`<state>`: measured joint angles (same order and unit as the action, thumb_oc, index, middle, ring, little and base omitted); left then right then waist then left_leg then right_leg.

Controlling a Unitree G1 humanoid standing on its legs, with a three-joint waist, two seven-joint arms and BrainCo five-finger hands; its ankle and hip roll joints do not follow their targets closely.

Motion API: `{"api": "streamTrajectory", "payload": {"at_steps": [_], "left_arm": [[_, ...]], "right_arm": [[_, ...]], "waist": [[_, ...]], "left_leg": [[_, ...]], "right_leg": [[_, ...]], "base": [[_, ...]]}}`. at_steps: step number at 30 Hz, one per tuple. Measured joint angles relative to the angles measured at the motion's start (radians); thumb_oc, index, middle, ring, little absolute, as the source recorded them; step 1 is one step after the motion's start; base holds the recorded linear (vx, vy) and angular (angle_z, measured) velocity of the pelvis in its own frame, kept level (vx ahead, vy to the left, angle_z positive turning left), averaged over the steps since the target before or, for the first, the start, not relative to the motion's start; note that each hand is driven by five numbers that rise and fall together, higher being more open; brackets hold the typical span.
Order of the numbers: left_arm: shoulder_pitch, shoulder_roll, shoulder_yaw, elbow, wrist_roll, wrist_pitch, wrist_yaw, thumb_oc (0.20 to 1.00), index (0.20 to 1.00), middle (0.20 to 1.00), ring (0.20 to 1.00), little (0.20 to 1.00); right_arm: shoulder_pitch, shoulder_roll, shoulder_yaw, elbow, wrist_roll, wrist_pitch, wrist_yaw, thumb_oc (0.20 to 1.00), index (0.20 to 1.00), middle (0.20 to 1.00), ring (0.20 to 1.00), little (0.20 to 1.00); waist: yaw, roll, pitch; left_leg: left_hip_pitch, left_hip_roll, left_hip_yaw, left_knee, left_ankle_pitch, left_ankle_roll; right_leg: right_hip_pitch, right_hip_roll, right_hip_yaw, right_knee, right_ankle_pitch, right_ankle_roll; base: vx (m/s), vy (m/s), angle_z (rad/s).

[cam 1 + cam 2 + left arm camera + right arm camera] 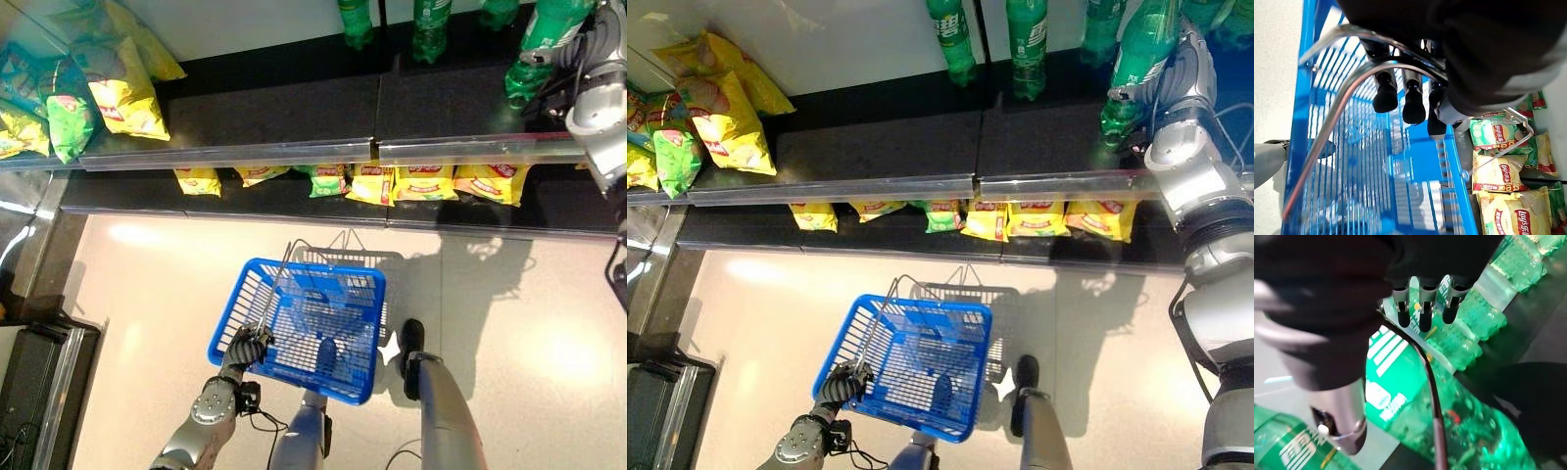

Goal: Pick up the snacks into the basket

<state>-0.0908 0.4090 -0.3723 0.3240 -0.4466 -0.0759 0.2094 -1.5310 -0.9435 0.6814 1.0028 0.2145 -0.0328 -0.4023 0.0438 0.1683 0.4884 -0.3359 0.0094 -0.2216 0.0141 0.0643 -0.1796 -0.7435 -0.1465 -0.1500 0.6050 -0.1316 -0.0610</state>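
Left hand [250,345] curls round the wire handle [1347,93] of the blue basket [348,294], which hangs low over the floor [147,284]. Right hand [1176,49] is up at the top shelf [882,137], open beside a green bottle [1136,69], not yet gripping it. Snack bags [423,182] lie in a row on the lower shelf [294,201], more at upper left. Judgement: bags are light, soft, air-filled, slippery, contents crushable; pinch the crimped top edge or cup gently across the middle.
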Motion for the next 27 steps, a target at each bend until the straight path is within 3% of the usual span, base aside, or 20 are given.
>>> {"api": "streamTrajectory", "payload": {"at_steps": [4,5,7,27], "left_arm": [[0.004,0.0,0.001,0.0,0.0,0.0,0.0,0.2,0.2,0.2,0.2,0.2],[0.005,0.0,0.001,0.0,0.0,0.0,0.0,0.2,0.2,0.2,0.2,0.2],[0.007,0.0,0.001,0.0,0.0,0.0,0.0,0.2,0.2,0.2,0.2,0.2],[0.01,0.003,0.002,0.001,-0.001,0.0,0.006,0.2,0.2,0.2,0.2,0.2]], "right_arm": [[0.0,0.029,0.001,0.0,-0.007,0.0,0.012,1.0,1.0,1.0,1.0,1.0],[0.0,0.036,0.002,-0.001,-0.007,0.0,0.02,0.517,0.517,0.517,0.517,0.517],[0.0,0.044,0.002,0.0,-0.006,0.0,0.027,0.2,0.2,0.2,0.2,0.2],[0.008,0.073,-0.002,0.08,0.034,0.012,0.066,0.2,0.2,0.2,0.2,0.2]], "waist": [[0.002,-0.005,-0.003],[0.004,-0.007,-0.003],[0.007,-0.007,-0.004],[0.026,-0.006,-0.005]], "left_leg": [[0.0,-0.001,0.0,0.0,0.0,0.0],[-0.001,-0.001,-0.001,0.0,0.0,0.0],[-0.002,-0.002,-0.001,0.0,0.0,0.0],[-0.026,-0.003,-0.042,-0.008,0.017,-0.013]], "right_leg": [[0.001,-0.002,0.0,-0.001,0.001,-0.001],[0.001,-0.002,0.0,-0.001,0.001,-0.001],[0.001,-0.003,-0.001,-0.002,0.001,-0.001],[-0.003,-0.013,-0.01,-0.002,0.001,-0.003]], "base": [[0.0,0.0,0.0],[0.0,0.0,0.0],[0.0,0.0,0.0],[-0.01,-0.003,0.06]]}}
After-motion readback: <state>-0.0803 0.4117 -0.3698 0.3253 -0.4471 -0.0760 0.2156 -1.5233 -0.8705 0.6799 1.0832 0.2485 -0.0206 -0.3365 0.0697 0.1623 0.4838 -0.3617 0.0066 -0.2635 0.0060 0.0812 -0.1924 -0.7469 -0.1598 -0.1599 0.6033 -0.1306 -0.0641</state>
